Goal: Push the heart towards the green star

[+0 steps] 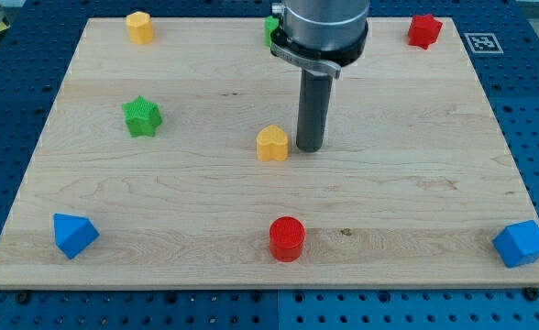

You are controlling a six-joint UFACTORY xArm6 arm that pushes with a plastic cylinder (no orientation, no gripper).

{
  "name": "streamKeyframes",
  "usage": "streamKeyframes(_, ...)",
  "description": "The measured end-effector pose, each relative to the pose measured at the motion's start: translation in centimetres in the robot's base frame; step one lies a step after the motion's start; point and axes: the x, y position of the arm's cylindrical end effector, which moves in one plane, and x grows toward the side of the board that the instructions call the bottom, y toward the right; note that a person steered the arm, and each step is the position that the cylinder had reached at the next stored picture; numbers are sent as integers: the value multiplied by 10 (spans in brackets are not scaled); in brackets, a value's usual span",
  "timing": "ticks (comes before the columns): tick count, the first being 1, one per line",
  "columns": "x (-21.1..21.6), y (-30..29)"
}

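Your tip [309, 148] carries no end effector, only a bare rod, parked just right of the yellow heart [271, 144]. The green star [142, 116] lies well left of the heart, so nearly the whole push remains.

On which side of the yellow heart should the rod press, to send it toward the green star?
Press its right side, slightly below centre: the green star lies up-left of the yellow heart. My tip already stands just right of the heart.
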Motion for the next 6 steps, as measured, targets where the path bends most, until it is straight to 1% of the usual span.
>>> streamKeyframes(1, 11, -8)
streamKeyframes(2, 11, -21)
streamKeyframes(3, 11, -46)
streamKeyframes(6, 11, -56)
